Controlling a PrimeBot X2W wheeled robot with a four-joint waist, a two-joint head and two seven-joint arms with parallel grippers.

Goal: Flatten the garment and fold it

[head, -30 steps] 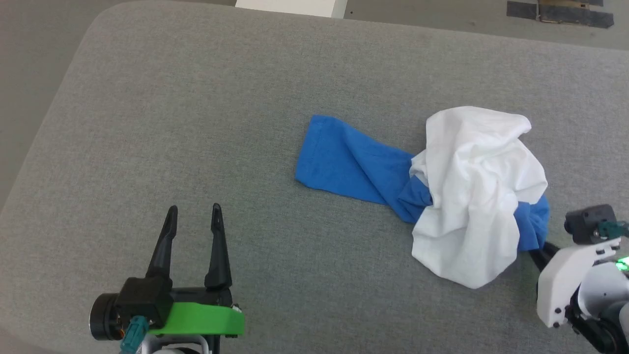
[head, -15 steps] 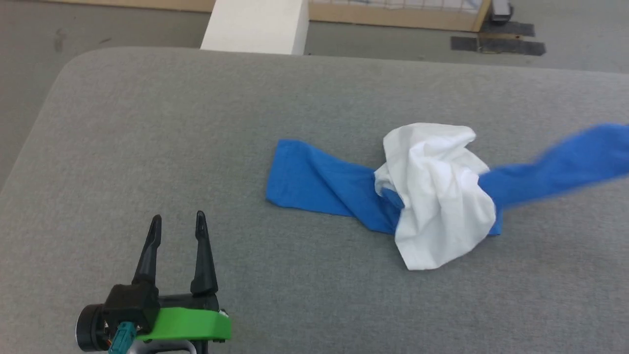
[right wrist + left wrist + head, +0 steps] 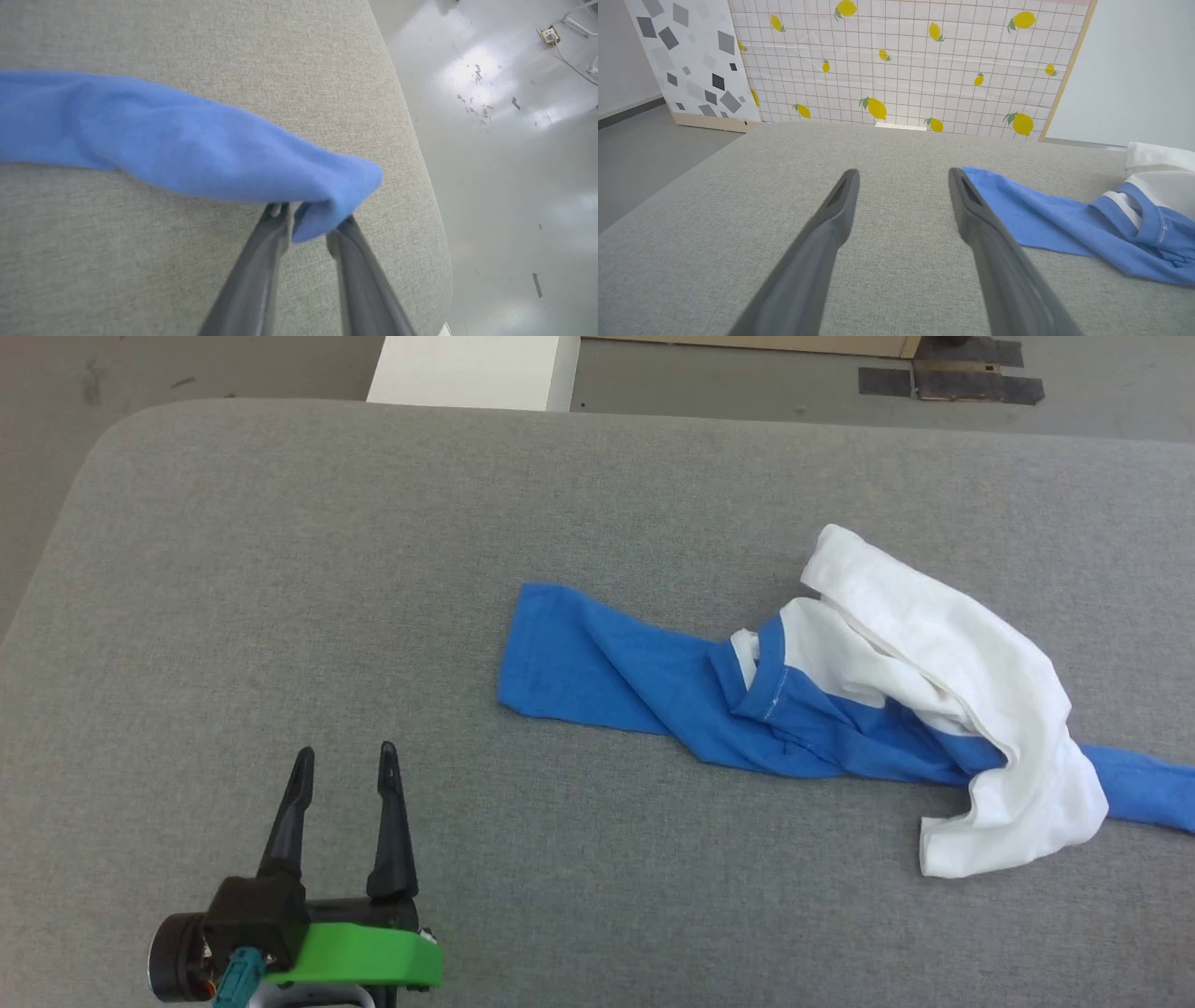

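Sleeve end (image 3: 322,196) of the garment (image 3: 934,653) hangs between my right pincer's (image 3: 309,219) slightly parted fingers; whether they grip it, I cannot tell. The garment lies twisted on the grey table (image 3: 280,569). My released left pincer (image 3: 344,761) should take the opposite sleeve (image 3: 579,663) and pull outward.

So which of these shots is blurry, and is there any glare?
Head view: sharp, evenly lit, the garment casting only faint shadows. Left wrist view: the left gripper looks soft up close. Right wrist view: the garment's blue end is smeared, and glare washes the floor.
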